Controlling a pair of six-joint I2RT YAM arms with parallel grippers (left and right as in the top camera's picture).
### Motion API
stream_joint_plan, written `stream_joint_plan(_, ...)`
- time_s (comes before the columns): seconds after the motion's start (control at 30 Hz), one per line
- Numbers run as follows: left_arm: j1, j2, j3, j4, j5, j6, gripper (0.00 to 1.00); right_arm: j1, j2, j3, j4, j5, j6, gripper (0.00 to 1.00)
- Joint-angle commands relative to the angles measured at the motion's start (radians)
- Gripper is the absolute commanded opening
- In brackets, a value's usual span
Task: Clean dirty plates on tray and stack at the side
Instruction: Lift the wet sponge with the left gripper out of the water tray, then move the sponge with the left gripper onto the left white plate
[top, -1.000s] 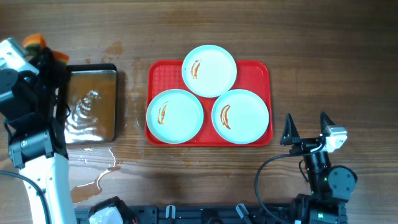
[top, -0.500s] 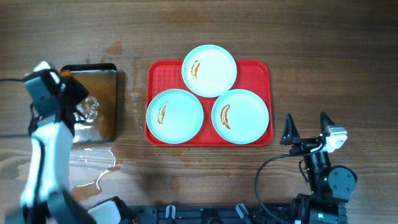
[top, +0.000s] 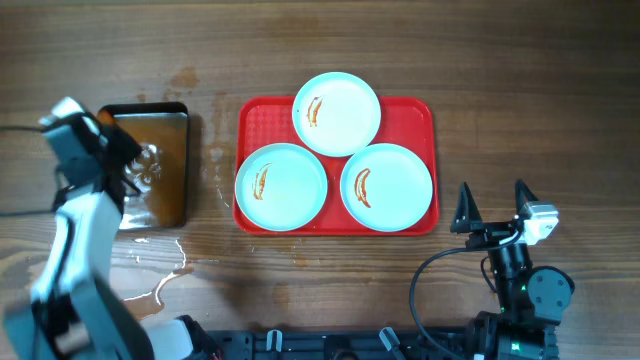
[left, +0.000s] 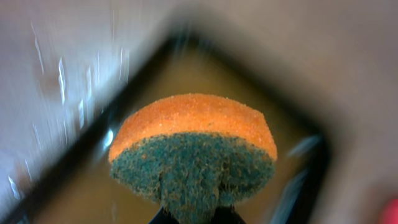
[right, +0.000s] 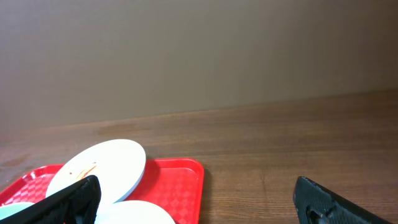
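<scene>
Three pale plates lie on the red tray (top: 412, 116), each with an orange-brown streak: one at the back (top: 337, 113), one front left (top: 281, 186), one front right (top: 387, 187). My left gripper (top: 135, 168) hangs low over the black-rimmed pan (top: 170, 200), left of the tray. In the left wrist view it (left: 189, 216) is shut on an orange sponge (left: 194, 149) with a green scouring face. My right gripper (top: 493, 196) stands open near the table's front, right of the tray, holding nothing. Its wrist view shows the back plate (right: 99, 168) and the tray's corner (right: 183, 180).
The pan holds brown liquid (left: 68, 193). Spilled water (top: 150, 285) spreads over the wooden table in front of the pan. A cable (top: 430, 270) loops beside the right arm's base.
My left arm has swung from the table's left edge down over the pan, sponge still in its grip, and is still moving. The right arm and the plates have not moved.
</scene>
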Motion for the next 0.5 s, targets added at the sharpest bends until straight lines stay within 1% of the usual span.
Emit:
stream_joint_plan(0.0,0.001,-0.043,0.016,-0.014,-0.023,0.073,0.04,-0.005,-0.007,-0.001,0.003,0.006,-0.002,1.00)
stream_joint_plan(0.07,0.001,-0.106,0.039,-0.013,-0.018,0.072,0.04,-0.005,-0.007,-0.001,0.003,0.006,-0.002,1.00)
stream_joint_plan(0.13,0.001,-0.222,0.071,0.006,-0.003,0.072,0.04,-0.005,-0.007,-0.001,0.003,0.006,-0.002,1.00)
stream_joint_plan(0.23,0.000,-0.366,0.085,0.075,0.039,0.072,0.04,-0.005,-0.007,-0.001,0.003,0.006,-0.002,1.00)
stream_joint_plan(0.3,0.000,-0.451,0.085,0.114,0.041,0.069,0.04,-0.005,-0.007,-0.001,0.003,0.006,-0.002,1.00)
stream_joint_plan(0.37,0.001,-0.452,0.084,0.110,-0.018,0.068,0.04,-0.005,-0.007,-0.001,0.003,0.006,-0.001,1.00)
stream_joint_plan(0.47,0.001,-0.358,0.056,0.045,-0.056,0.068,0.04,-0.005,-0.007,-0.001,0.003,0.006,-0.002,1.00)
